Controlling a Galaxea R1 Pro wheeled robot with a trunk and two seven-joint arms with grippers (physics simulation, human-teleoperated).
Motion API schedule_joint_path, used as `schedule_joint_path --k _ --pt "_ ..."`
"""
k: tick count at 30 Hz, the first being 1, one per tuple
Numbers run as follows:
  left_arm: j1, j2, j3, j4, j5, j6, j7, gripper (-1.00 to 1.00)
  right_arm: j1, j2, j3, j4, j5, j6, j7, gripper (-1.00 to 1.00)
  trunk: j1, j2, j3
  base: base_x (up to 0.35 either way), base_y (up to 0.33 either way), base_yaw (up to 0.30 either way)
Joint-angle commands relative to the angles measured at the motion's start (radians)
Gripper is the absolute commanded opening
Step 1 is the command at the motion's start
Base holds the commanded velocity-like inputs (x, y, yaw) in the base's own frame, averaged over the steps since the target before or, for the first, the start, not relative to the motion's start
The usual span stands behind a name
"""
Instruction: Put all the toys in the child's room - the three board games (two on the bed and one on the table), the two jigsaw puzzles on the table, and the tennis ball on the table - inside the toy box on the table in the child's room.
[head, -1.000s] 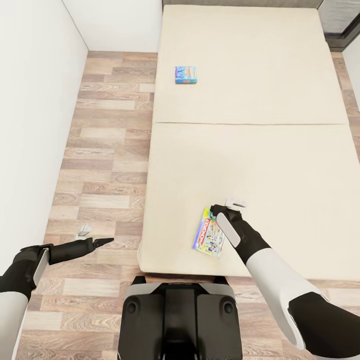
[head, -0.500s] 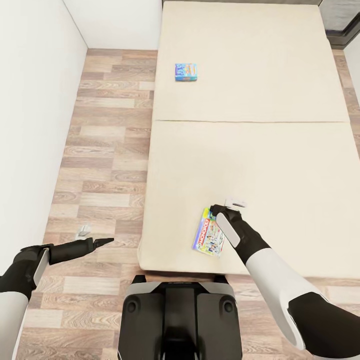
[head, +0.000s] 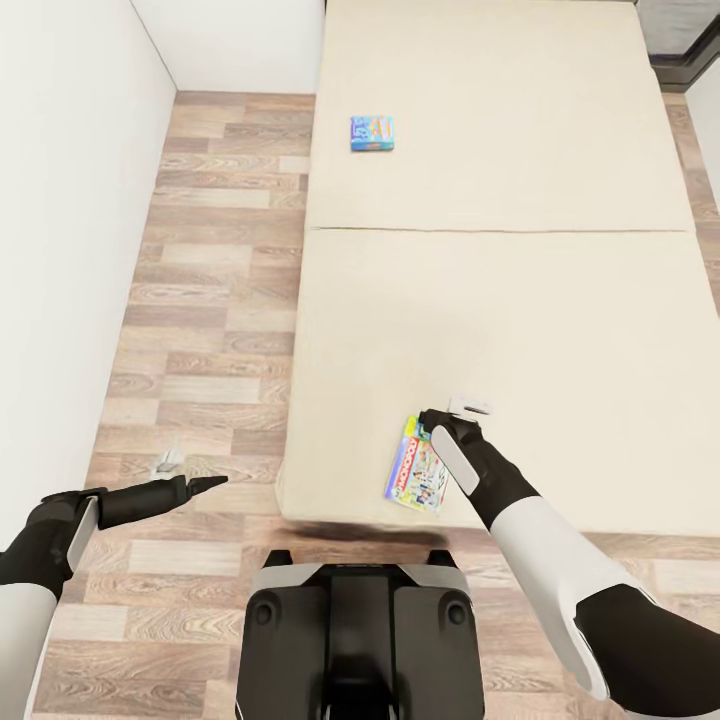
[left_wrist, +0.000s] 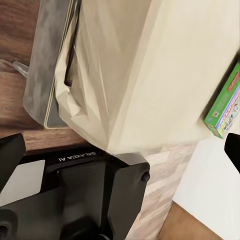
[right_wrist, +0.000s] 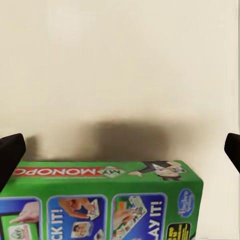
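Board games were in view: the green-lidded game (head: 415, 468) was held above the mattress near its front edge, and the small blue game (head: 371, 132) sat well apart on the far half, close to the side by the floor (head: 200, 330).

The right gripper (head: 452, 412) held the green-lidded game by its far end. In the right wrist view its fingertips (right_wrist: 11, 152) stood wide apart at the two edges of the frame, with the box (right_wrist: 100, 205) between and below them; the box was in the gripper's hold. The left gripper (head: 212, 483) hung over the floor beside the bed, and its left wrist view showed dark finger tips spread, holding nothing.

Risk assessment: the box was held above a soft mattress, so a descent could press it into the padding. A closure across the wide face would probably slip. A sideways push could slide the box off the near edge.
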Motion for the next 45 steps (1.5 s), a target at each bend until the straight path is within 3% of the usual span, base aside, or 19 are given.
schedule_joint_path --k 1,20,45 --pt "0.000 0.000 0.002 0.000 0.000 0.009 -0.003 1.00 -0.001 0.000 0.004 -0.001 -0.006 0.004 -0.008 1.00 0.000 -0.002 -0.001 -0.059 0.000 0.000" --pt "0.000 -0.001 0.002 0.000 0.000 0.010 -0.004 1.00 -0.001 -0.001 0.007 -0.001 -0.006 0.002 -0.008 1.00 0.000 -0.002 -0.001 -0.161 0.000 0.000" --pt "0.000 -0.001 0.002 0.000 0.000 0.011 -0.004 1.00 -0.001 -0.001 0.008 -0.001 -0.005 -0.002 -0.008 1.00 0.000 -0.002 -0.001 -0.010 0.000 0.000"
